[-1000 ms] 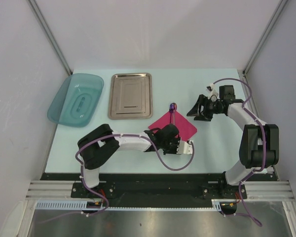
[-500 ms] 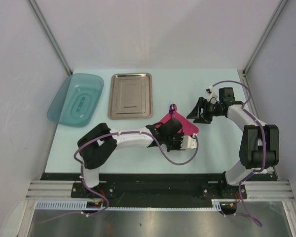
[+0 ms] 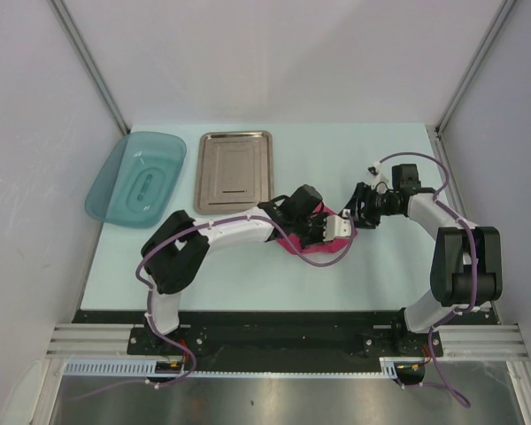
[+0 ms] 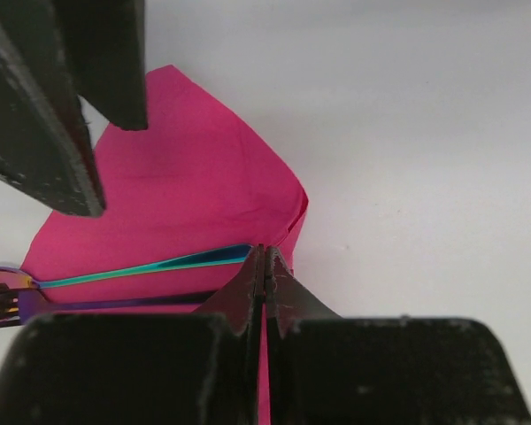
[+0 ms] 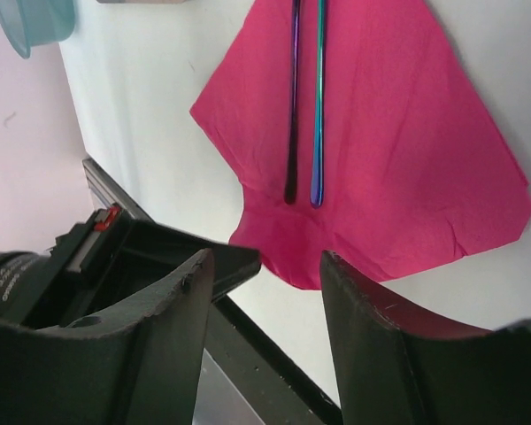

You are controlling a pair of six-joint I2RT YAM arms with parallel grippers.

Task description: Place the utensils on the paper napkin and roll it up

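The magenta paper napkin (image 4: 186,195) lies on the table with the purple fork (image 5: 293,97) and the teal handle of the spoon (image 5: 319,97) side by side on it. My left gripper (image 4: 265,257) is shut on the napkin's near corner and holds it lifted over the handle ends. In the top view the left gripper (image 3: 319,232) covers most of the napkin (image 3: 299,247). My right gripper (image 5: 265,292) is open and empty just off the napkin's right side; in the top view the right gripper (image 3: 358,211) hovers beside it. The spoon's bowl is partly in view.
A steel tray (image 3: 234,173) lies at the back middle-left and a teal plastic dish (image 3: 137,177) at the back left corner. The table's right edge and a wall post stand close behind the right arm.
My left gripper has moved away from the near edge with the napkin corner, folding the napkin up over the utensils. The right gripper has edged closer to the napkin.
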